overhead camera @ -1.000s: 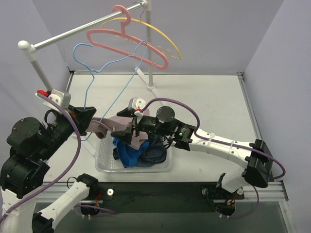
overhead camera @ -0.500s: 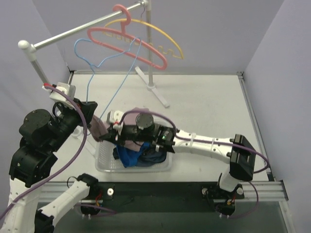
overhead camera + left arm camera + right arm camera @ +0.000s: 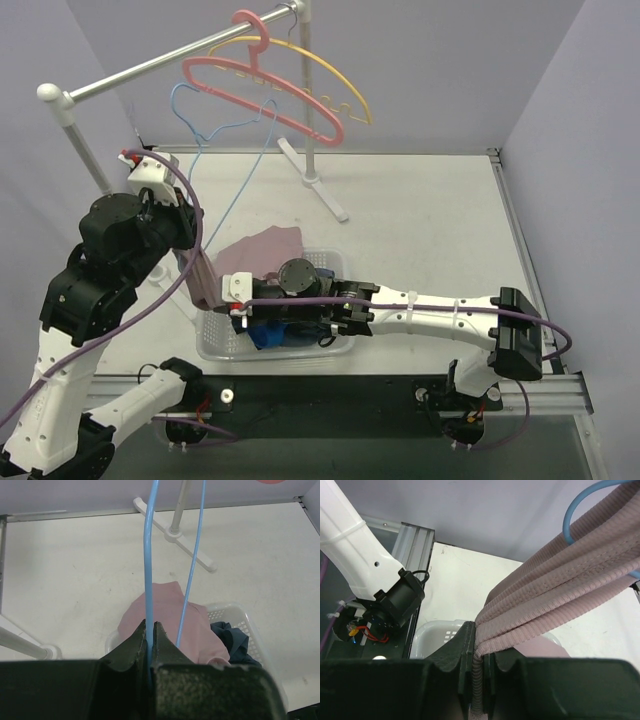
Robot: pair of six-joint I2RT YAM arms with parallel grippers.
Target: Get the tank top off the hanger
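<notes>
The pink ribbed tank top (image 3: 262, 250) hangs from the blue wire hanger (image 3: 215, 130) and drapes over the back left corner of the basket. My left gripper (image 3: 192, 240) is shut on the hanger's wire (image 3: 148, 555), which runs up from between the closed jaws (image 3: 150, 627). The tank top (image 3: 165, 615) lies just past them. My right gripper (image 3: 222, 302) sits low at the basket's left end. In the right wrist view this gripper (image 3: 479, 630) is shut on the tank top's bunched straps (image 3: 560, 580), which stretch up to a loop of the hanger (image 3: 580, 505).
A white plastic basket (image 3: 215, 340) holds dark blue clothes (image 3: 275, 333) at the near edge. A clothes rail (image 3: 150, 68) carries a pink hanger (image 3: 270, 95) and a yellow hanger (image 3: 345, 85). The rack's foot (image 3: 315, 185) lies on the table behind.
My right gripper has shut on the tank top's straps and pulled left and down toward the basket's near left. My left arm has moved the hanger down and back.
</notes>
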